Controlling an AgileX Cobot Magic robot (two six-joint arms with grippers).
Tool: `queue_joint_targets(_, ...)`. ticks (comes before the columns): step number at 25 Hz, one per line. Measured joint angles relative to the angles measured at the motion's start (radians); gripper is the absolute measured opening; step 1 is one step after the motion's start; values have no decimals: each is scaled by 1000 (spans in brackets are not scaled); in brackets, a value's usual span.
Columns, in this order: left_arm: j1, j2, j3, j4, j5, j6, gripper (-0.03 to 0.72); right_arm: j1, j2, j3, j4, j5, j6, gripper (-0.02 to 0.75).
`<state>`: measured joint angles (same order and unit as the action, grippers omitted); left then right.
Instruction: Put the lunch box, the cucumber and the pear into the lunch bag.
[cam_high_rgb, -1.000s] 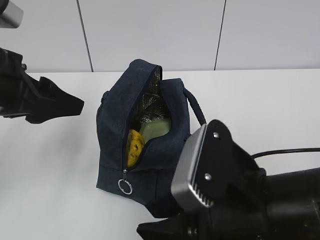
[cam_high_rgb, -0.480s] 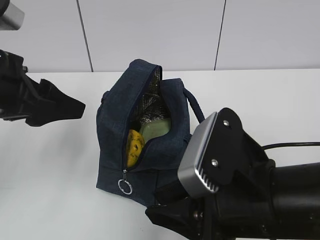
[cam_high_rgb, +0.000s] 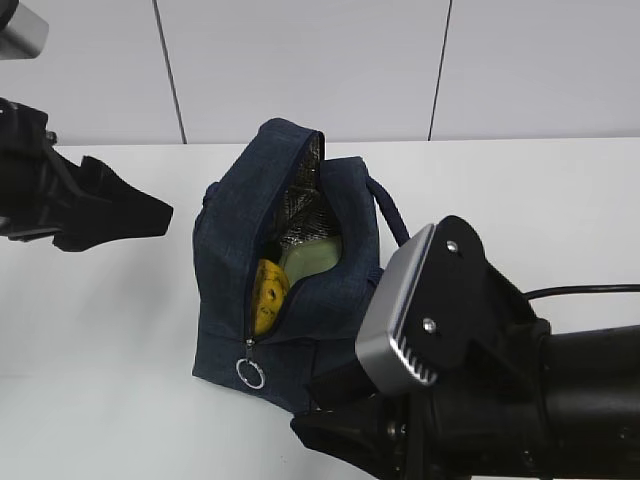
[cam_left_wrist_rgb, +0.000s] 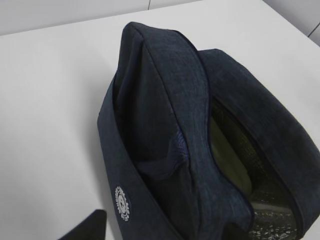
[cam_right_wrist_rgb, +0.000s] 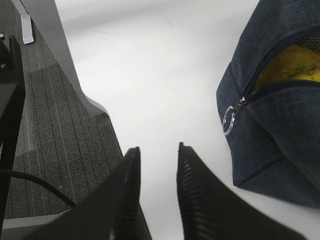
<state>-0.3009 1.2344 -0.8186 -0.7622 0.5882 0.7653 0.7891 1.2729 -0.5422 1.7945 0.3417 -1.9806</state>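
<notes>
The dark navy lunch bag (cam_high_rgb: 225, 250) stands mid-table with its zipper open. Inside, the yellow pear (cam_high_rgb: 268, 292) lies in front of the pale green lunch box (cam_high_rgb: 312, 255). The cucumber is hidden or out of view. The metal ring pull (cam_high_rgb: 250, 373) hangs at the zipper's near end. My left gripper (cam_high_rgb: 150, 213) hovers left of the bag, open and empty; one fingertip (cam_left_wrist_rgb: 87, 229) shows beside the bag (cam_left_wrist_rgb: 165, 110). My right gripper (cam_right_wrist_rgb: 157, 152) is open over bare table, right of the ring pull (cam_right_wrist_rgb: 229, 120) and pear (cam_right_wrist_rgb: 292, 62).
The bag's padded handle (cam_high_rgb: 392, 215) loops out on its right side. In the right wrist view the table's front edge (cam_right_wrist_rgb: 107, 120) runs close to the fingers, with grey carpet floor (cam_right_wrist_rgb: 50, 140) below it. A white wall stands behind the table.
The right arm shifted a little to the right and up, then stayed still. The left gripper barely moved. The bag and its contents did not move.
</notes>
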Motion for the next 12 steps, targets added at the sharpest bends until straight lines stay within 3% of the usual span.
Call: queue_joint_targets(12,0,0,0,0,0,0,414,-4,0,-1,0,14,17,208)
